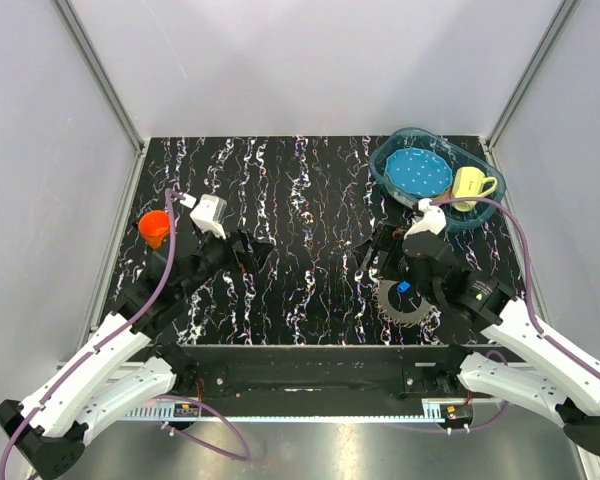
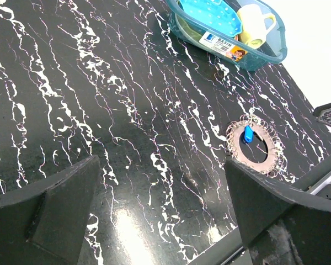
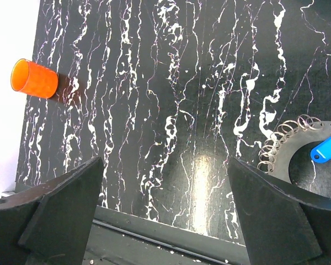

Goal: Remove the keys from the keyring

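Right hand (image 3: 165,176) released just beside the keyring (image 2: 269,160); left hand (image 2: 161,176) released, well apart from it. Advise pinning the keyring, then sliding keys (image 3: 289,152) off singly.

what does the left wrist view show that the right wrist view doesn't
Only the left wrist view shows the blue basin holding the dotted plate and yellow cup. Only the right wrist view shows the orange cup. Both show the keyring, the blue-headed piece and the marbled table.
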Controlling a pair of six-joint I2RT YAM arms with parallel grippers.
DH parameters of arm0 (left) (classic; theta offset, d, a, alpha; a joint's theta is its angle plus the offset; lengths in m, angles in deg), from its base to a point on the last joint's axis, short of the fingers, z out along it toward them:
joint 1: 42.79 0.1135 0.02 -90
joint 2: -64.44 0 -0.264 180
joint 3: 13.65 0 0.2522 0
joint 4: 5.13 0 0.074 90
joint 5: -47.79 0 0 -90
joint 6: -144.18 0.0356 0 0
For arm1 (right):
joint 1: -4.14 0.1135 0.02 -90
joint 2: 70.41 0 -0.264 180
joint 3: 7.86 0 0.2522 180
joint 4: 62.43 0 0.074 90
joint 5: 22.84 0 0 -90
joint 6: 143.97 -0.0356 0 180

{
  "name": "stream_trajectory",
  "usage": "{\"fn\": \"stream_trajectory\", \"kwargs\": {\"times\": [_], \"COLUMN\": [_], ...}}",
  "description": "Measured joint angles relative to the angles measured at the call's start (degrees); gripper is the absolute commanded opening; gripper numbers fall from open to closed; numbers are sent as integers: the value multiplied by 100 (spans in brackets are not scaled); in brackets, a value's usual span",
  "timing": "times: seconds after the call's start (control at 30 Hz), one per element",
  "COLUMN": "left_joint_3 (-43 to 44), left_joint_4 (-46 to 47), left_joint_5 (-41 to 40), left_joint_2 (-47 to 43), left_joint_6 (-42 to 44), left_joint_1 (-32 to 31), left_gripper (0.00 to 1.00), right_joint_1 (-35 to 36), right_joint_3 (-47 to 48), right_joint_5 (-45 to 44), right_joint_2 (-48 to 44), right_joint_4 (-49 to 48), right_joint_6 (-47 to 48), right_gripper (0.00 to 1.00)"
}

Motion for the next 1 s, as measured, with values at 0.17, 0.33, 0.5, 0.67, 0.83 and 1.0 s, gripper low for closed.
{"fn": "stream_trajectory", "kwargs": {"times": [0.17, 0.33, 0.5, 0.67, 0.83, 1.0], "left_joint_3": [17, 57, 61, 61, 61, 61], "left_joint_4": [-66, -216, -262, -304, -304, -304], "left_joint_5": [-52, -142, -168, -232, -264, -264], "left_joint_2": [17, 63, 28, -111, -153, -155], "left_joint_6": [74, 142, 199, 282, 328, 345], "left_joint_1": [0, 0, 0, 0, 0, 0], "left_gripper": [99, 99, 99, 99, 99, 99], "right_joint_1": [0, 0, 0, 0, -138, -883], "right_joint_3": [-15, -13, 42, 144, 155, 155], "right_joint_5": [-125, -507, -1115, -1563, -1537, -774], "right_joint_2": [-46, -46, 179, 911, 1757, 2662], "right_joint_4": [35, 369, 1106, 1716, 1805, 1252], "right_joint_6": [-197, -678, -1128, -1305, -1156, -498], "right_gripper": [100, 100, 91, 75, 70, 66]}}
